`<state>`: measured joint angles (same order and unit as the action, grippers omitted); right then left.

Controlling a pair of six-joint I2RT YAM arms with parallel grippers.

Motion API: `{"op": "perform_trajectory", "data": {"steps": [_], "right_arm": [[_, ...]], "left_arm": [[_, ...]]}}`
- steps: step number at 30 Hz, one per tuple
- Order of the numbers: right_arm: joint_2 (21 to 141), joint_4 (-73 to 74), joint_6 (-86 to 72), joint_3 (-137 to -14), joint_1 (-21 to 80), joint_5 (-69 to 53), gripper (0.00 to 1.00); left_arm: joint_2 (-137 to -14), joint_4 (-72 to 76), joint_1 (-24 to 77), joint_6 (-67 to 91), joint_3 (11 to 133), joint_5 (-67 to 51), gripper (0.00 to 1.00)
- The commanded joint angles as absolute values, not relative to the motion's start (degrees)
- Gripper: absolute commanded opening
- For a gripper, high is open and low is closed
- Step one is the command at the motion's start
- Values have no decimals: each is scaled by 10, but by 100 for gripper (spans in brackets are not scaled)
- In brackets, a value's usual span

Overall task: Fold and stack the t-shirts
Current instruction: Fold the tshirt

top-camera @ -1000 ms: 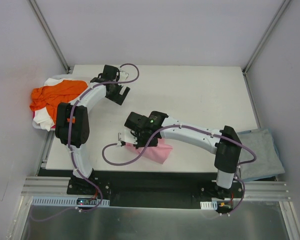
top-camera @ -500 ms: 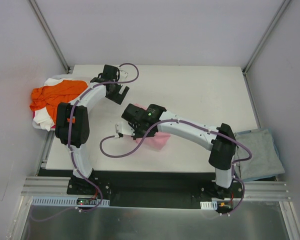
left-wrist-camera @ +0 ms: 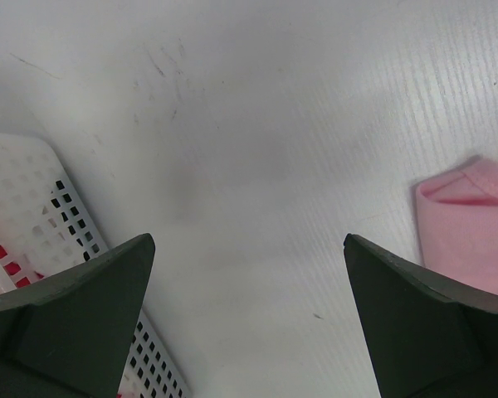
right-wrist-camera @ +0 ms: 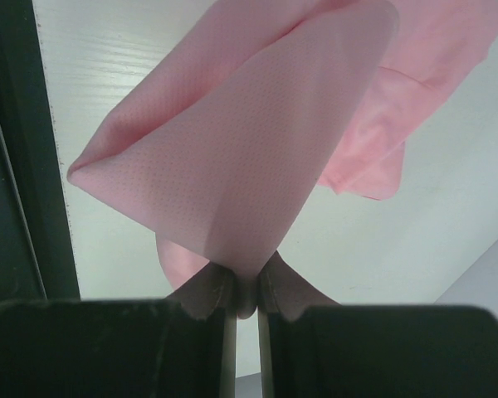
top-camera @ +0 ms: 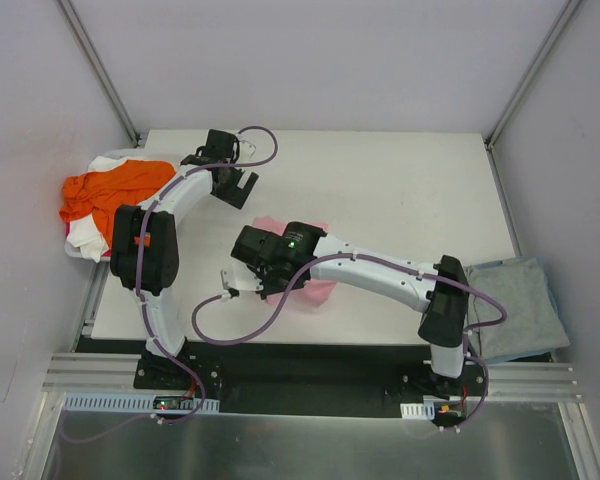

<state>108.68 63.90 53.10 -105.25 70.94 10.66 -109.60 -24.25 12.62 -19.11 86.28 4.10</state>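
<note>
The white worktop [top-camera: 400, 180] carries both arms at its near edge. The grey-blue t-shirt [top-camera: 528, 300] lies flat at the near right corner, reaching past the worktop's edge. It is a smooth, roughly rectangular fold whose long axis runs near to far, and the right arm covers its left part.

At the far left edge, the orange t-shirt [top-camera: 110, 192] is heaped and crumpled in a white perforated basket [left-wrist-camera: 33, 199], with no clear long axis. The white t-shirt [top-camera: 104, 162] peeps out behind and below it, mostly buried.

The light pink t-shirt [right-wrist-camera: 232, 166] sits near the middle of the worktop, largely hidden from above by the right arm, so its overall direction is hard to make out. From the right wrist, a smooth fold of it widens away from the fingers, with the rest rumpled on the worktop beyond.

The right claw [right-wrist-camera: 245, 292] is clenched on that pink fold. The left claw [left-wrist-camera: 249, 249] hangs released over bare worktop between the basket and the pink t-shirt.
</note>
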Motion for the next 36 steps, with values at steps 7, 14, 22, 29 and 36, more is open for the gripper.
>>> {"op": "perform_trajectory", "data": {"steps": [7, 14, 22, 29, 36], "right_arm": [[1056, 670, 524, -1101, 738, 122, 5], [1078, 617, 569, -1085, 705, 156, 4], [1107, 557, 617, -1064, 642, 147, 4], [1146, 522, 649, -1070, 608, 151, 4], [1185, 506, 681, -1106, 586, 143, 4]], "left_arm": [[-1079, -237, 120, -201, 867, 47, 99], [-1079, -236, 120, -198, 864, 43, 99], [-1063, -236, 120, -200, 848, 49, 99], [-1056, -236, 120, -195, 842, 53, 99], [-1057, -236, 120, -197, 844, 65, 99]]}}
